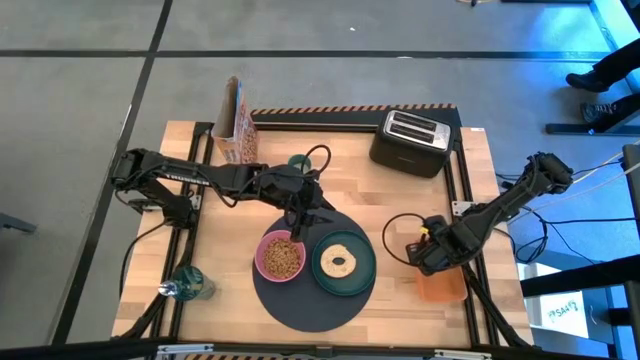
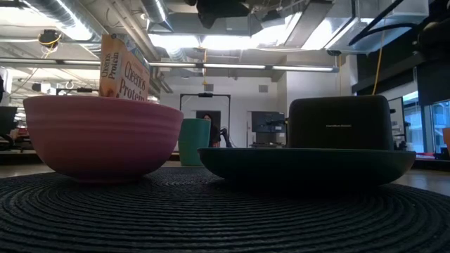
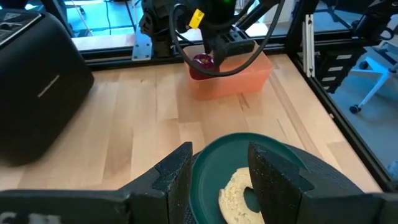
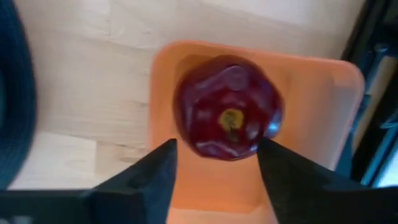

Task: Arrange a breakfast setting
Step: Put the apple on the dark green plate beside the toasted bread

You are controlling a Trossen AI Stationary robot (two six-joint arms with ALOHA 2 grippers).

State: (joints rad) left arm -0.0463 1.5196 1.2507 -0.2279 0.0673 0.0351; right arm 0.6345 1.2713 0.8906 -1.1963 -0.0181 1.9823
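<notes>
A round dark-grey mat (image 1: 310, 305) lies at the table's near middle. On it stand a pink bowl (image 1: 282, 257) of cereal and a dark-green plate (image 1: 358, 280) bearing a pale bagel (image 1: 340, 262). A teal cup (image 1: 298, 162) stands beyond the mat. My left gripper (image 3: 221, 171) is open and empty above the plate's far rim. My right gripper (image 4: 214, 152) is closing on a dark-red fruit (image 4: 229, 107) in the orange tray (image 1: 445, 288) at the right. No spoon shows. My right gripper is closing to pinch the fruit between its two fingers, on two opposite sides of its upper part (image 4: 181, 138). The fingers come from above, pointing down. The fruit's stem end (image 4: 231, 118) faces up toward the wrist. The fruit rests on the tray's floor.
A black toaster (image 1: 410, 140) stands at the far right, a cereal box (image 1: 235, 125) at the far left and a bottle (image 1: 190, 285) at the near left. Bare wood (image 1: 400, 210) lies between the plate and the tray.
</notes>
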